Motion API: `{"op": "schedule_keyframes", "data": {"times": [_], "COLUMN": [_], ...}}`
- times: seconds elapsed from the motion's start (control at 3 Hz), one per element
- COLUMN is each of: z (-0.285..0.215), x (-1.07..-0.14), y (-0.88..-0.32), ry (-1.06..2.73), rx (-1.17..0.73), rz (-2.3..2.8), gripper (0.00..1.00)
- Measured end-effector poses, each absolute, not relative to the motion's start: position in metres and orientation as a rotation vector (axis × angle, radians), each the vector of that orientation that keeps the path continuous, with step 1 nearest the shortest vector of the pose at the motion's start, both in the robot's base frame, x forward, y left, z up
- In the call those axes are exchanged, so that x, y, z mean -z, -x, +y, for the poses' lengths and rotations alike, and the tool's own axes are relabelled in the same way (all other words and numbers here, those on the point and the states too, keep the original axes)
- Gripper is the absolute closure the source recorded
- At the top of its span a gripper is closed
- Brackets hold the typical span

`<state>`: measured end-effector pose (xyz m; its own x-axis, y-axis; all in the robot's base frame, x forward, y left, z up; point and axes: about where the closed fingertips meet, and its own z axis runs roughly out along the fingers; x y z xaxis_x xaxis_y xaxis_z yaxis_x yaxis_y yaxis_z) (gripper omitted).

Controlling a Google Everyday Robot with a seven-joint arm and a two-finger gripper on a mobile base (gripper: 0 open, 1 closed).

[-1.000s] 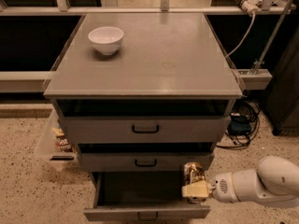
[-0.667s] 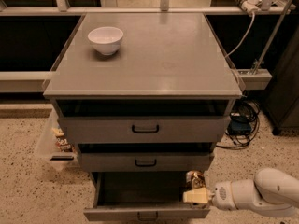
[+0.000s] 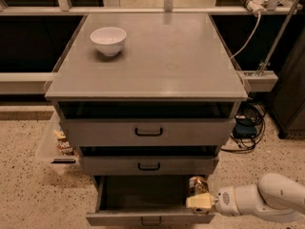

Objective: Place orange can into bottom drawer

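The bottom drawer (image 3: 143, 217) stands pulled open under two wider grey drawers, its dark inside showing. The orange can (image 3: 197, 184) is shiny copper with whitish patches and is held over the drawer's right end. My gripper (image 3: 198, 200) comes in from the lower right on a white arm and sits right at the can, its cream fingers (image 3: 196, 203) against the can's lower part.
A white bowl (image 3: 108, 40) stands on the cabinet top (image 3: 157, 61) at the back left. A clear bin with snack packs (image 3: 59, 144) sits on the floor to the cabinet's left. Cables (image 3: 248, 128) lie on the floor to the right.
The arm has moved down and slightly left, lowering the can from above the drawer's right rim toward the open bottom drawer.
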<state>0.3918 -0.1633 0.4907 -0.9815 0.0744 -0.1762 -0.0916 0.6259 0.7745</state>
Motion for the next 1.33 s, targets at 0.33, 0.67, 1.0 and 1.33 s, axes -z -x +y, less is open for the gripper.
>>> {"op": "schedule_keyframes", "data": {"times": [0.33, 0.67, 1.0, 1.33], "z": [-0.16, -0.157, -0.151, -0.15], "x": [-0.463, -0.43, -0.402, -0.398], "y": [-0.409, -0.428, -0.444, -0.446], "ry": [-0.012, -0.059, -0.107, -0.112], "rx": [-1.332, -1.401, -1.471, -1.477], "rz": [2.699, 2.725, 2.733, 2.731], "gripper": [1.0, 1.0, 1.0, 1.0]}}
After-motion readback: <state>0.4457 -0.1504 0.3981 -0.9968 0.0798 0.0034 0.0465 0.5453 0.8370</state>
